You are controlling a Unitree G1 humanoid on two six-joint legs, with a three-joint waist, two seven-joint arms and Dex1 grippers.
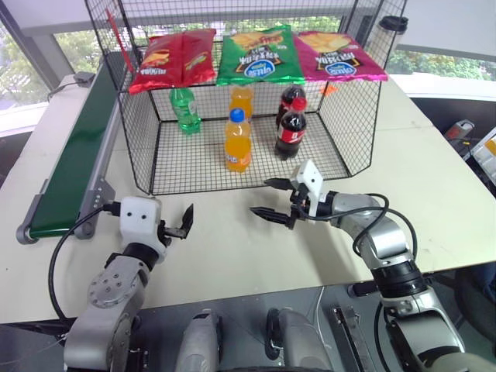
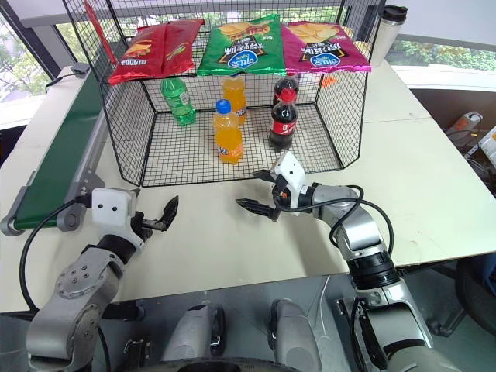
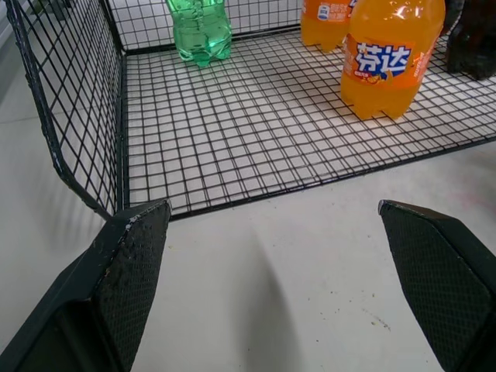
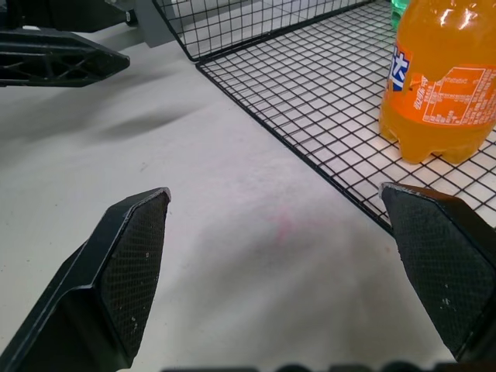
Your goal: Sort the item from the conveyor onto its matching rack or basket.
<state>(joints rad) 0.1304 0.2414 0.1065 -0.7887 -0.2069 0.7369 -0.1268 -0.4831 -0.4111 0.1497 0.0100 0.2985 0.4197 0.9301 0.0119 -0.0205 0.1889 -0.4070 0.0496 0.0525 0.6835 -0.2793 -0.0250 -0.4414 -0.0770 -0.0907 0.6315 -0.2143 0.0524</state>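
Note:
The item, a clear-green soda bottle (image 1: 184, 110), stands upright inside the black wire-mesh basket (image 1: 133, 147), at its back left corner; its lower part is also in the left wrist view (image 3: 201, 31). The dark-green conveyor (image 1: 77, 147) runs along the basket's left side with nothing on its belt. My left gripper (image 1: 183, 223) hovers over the white table just in front of the basket's front left corner, open and empty. My right gripper (image 1: 261, 197) is open and empty too, in front of the basket's open front edge, pointing left toward the left gripper.
Two orange bottles (image 1: 238, 143) and two cola bottles (image 1: 291, 128) stand in the basket's middle. Red, green and magenta chip bags (image 1: 260, 54) hang along its top. A tumbler (image 1: 393, 27) stands behind its right corner. The table's front edge lies close under both arms.

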